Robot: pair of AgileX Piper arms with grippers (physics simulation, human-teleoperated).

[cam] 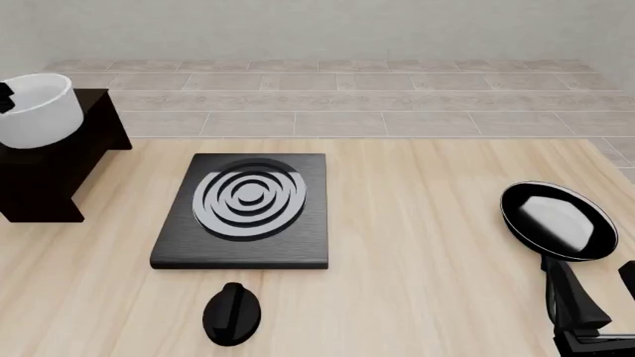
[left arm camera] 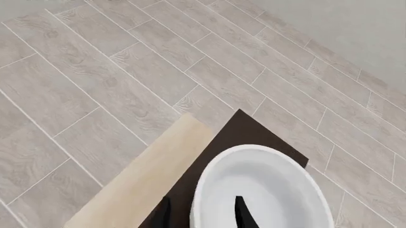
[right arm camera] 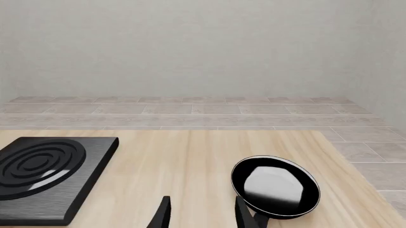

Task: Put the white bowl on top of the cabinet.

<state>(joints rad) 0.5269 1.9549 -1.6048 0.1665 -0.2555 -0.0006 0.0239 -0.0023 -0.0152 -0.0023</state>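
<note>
Two arms at table [cam: 427, 223], only parts visible. Bowl [cam: 38, 110] at far left of front view, at about 10 o'clock from stove [cam: 248, 210], over cabinet [cam: 55, 167]; resting on top. Left gripper [left arm camera: 201, 213] open around bowl's rim: one finger [left arm camera: 243, 213] inside bowl, other outside wall, dark cabinet top beneath. Seen in front view only as dark sliver at bowl's left edge. Tilted slightly, bowl's opening facing up and toward 2 o'clock.

Right gripper [right arm camera: 201, 213] at lower right of front view, fingers spread apart, nothing between them, hovering near table at 6 o'clock of pan [cam: 555, 221]. Pan handle running toward 6 o'clock, just beside gripper. Black knob-like object [cam: 232, 313] on table at 6 o'clock of stove, near its front edge.
</note>
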